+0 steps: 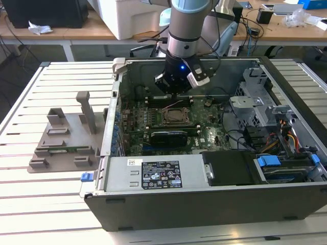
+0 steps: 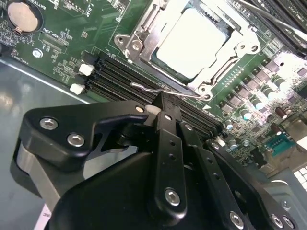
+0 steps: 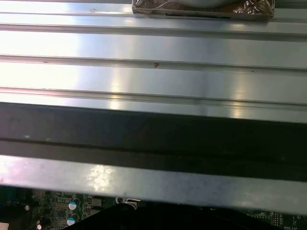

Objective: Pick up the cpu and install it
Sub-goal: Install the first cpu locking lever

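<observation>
Exterior view, left third of frame: grey plastic holder tray [image 1: 66, 140] lies on the slatted metal surface [image 1: 30, 199], just beside the open computer case [image 1: 214, 204]; a small blue clip [image 1: 87, 177] sits at the case's lower left corner.

Centre of frame: arm [image 1: 186, 25] comes down from the top edge into the case; the jaws [image 1: 175, 91] hang just above the green motherboard [image 1: 204, 135], near the black-framed socket [image 1: 177, 117]; a blue light glows on the wrist.

Second wrist view: the jaws [image 2: 161, 98] stand drawn together with nothing between them, tips just beside the socket's wire lever [image 2: 165, 90]; the cpu [image 2: 192, 43], silvery top up, sits seated in the socket [image 2: 144, 33] in the upper centre of frame, its metal frame open around it; memory slots [image 2: 112, 76] run between jaws and socket; a coin cell [image 2: 21, 17] in the upper left corner.

Exterior view, right third: drive bays and bundled cables [image 1: 286, 138] fill the case's right end.
</observation>
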`<state>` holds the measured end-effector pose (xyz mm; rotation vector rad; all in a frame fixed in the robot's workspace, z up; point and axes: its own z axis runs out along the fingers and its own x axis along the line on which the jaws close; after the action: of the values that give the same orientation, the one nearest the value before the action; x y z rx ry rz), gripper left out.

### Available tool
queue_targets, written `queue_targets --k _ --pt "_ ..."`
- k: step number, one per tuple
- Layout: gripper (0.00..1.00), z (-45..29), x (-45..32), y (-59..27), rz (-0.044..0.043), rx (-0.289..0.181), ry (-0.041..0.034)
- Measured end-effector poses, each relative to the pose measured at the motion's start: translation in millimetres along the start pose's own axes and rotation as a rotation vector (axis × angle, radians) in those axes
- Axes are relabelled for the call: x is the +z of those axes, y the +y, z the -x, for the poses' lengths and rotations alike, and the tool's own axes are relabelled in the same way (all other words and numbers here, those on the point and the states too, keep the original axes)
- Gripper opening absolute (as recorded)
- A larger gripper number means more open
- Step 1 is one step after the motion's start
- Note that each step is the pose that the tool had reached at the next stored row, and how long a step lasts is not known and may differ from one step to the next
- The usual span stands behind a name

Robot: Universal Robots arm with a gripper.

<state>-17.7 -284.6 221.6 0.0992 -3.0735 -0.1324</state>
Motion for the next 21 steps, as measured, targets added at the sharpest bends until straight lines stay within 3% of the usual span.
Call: queue_targets --k 3,6,9,21 --pt "0.11 4.0 2.8 -0.6 -0.0002 0.0 0.0022" --pt "0.11 14.1 6.6 -1.6 -0.0002 0.001 0.0067" --pt "0.11 17.6 9.5 -2.3 0.0 0.001 0.0085" --pt "0.11 22.4 15.2 -10.1 -0.0004 0.001 0.0104"
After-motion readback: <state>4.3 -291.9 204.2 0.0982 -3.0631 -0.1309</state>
